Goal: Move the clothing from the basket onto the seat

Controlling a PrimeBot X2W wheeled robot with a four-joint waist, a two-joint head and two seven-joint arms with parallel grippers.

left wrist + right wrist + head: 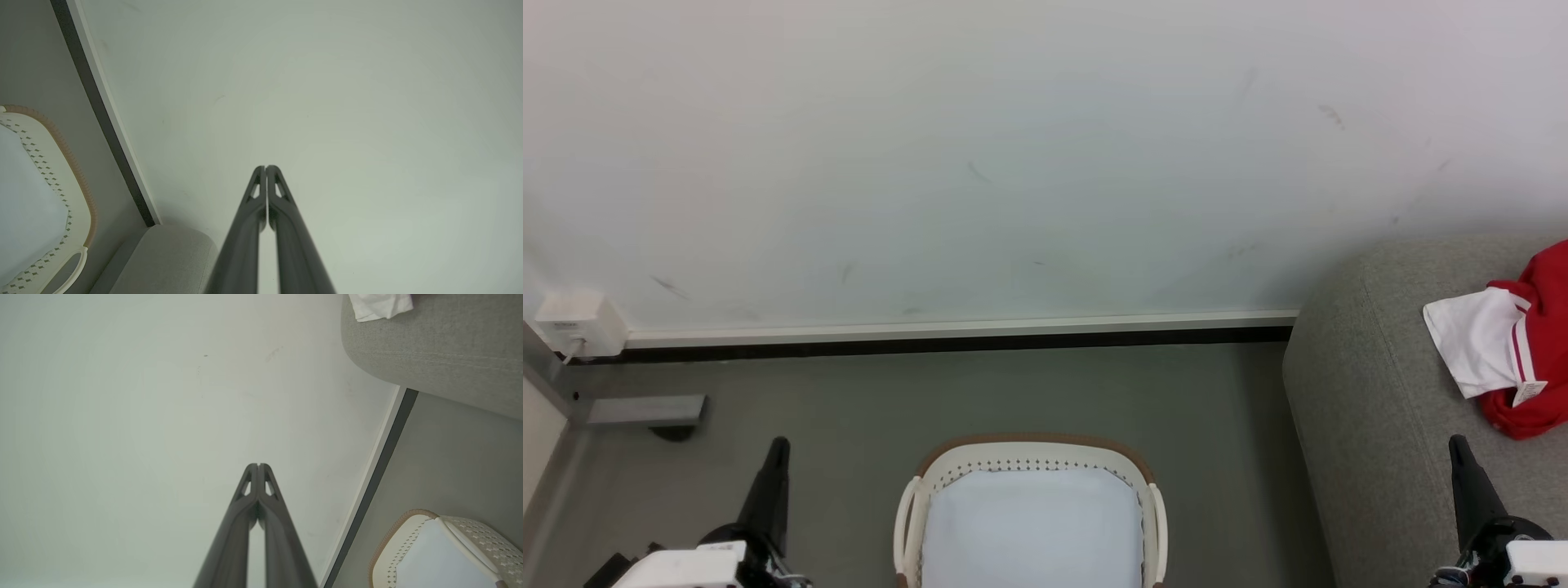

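Observation:
The white perforated basket (1029,469) with its brown rim stands on the floor at the bottom middle of the head view, its inside a bare pale bottom. Red and white clothing (1515,343) lies on the light grey seat (1372,392) at the right edge. My left gripper (779,445) is shut at the lower left, left of the basket. My right gripper (1456,443) is shut at the lower right, over the seat's front. In the wrist views both pairs of fingertips (266,167) (258,464) meet with nothing between them, pointing at the wall.
A white wall (1013,163) with a pale skirting board (956,329) runs behind the basket. A white power adapter (580,322) sits at the far left, beside a grey bracket (645,408). Grey floor (849,408) surrounds the basket.

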